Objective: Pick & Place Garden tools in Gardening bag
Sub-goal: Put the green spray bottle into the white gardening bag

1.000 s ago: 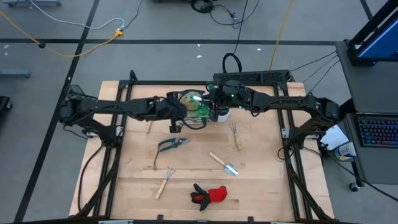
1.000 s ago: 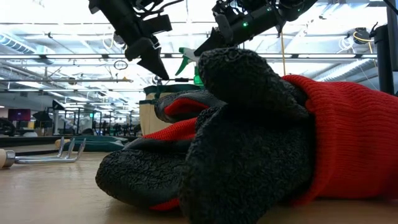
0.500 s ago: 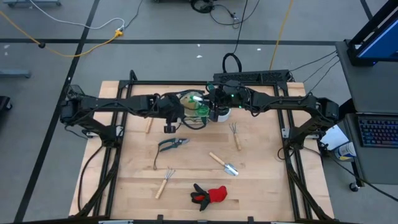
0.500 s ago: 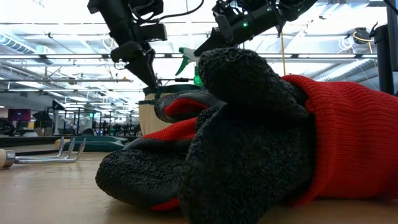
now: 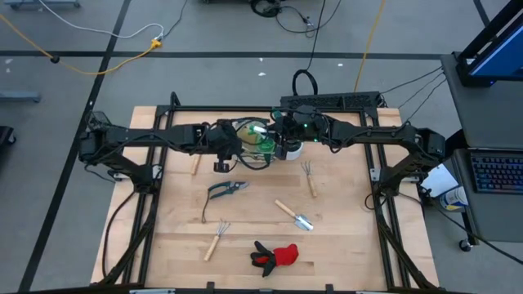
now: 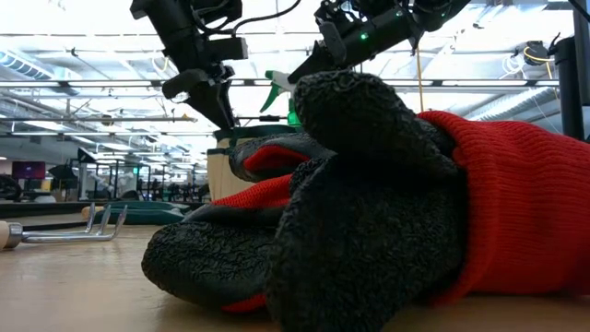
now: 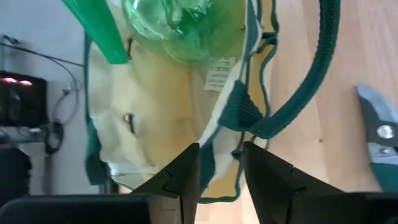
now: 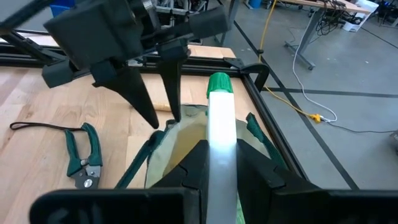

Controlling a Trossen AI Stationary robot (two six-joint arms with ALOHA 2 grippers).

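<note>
Left tool (image 7: 221, 171): fingers parted to a narrow gap, nothing gripped. The rim of the gardening bag (image 7: 155, 143), tan fabric with dark green trim, sits in and just beyond that gap; one loop handle arcs to the side of the fingers. A small white sewn-in label shows at the bag's rim; its print is too small to read.

Right tool (image 8: 219, 163): closed on the green spray bottle (image 8: 219, 118), held above the bag's mouth, directly opposite the left tool, whose fingers (image 8: 134, 93) point down at the bag's edge. No writing readable on the bottle.

High view: both tools meet at the far middle of the bench (image 5: 343, 237), over the bag (image 5: 249, 139).

Remaining tools, all nearer the front of the bench than the two tools:
- pruning shears (image 5: 226, 189), just below the left tool; also seen beside the bag in both wrist views.
- fork (image 5: 309, 176), below the right tool.
- trowel (image 5: 293, 215), mid bench.
- rake (image 5: 216, 238), toward the front.
- red-black gloves (image 5: 275, 256), near the front edge, filling the low view (image 6: 387, 203).
</note>
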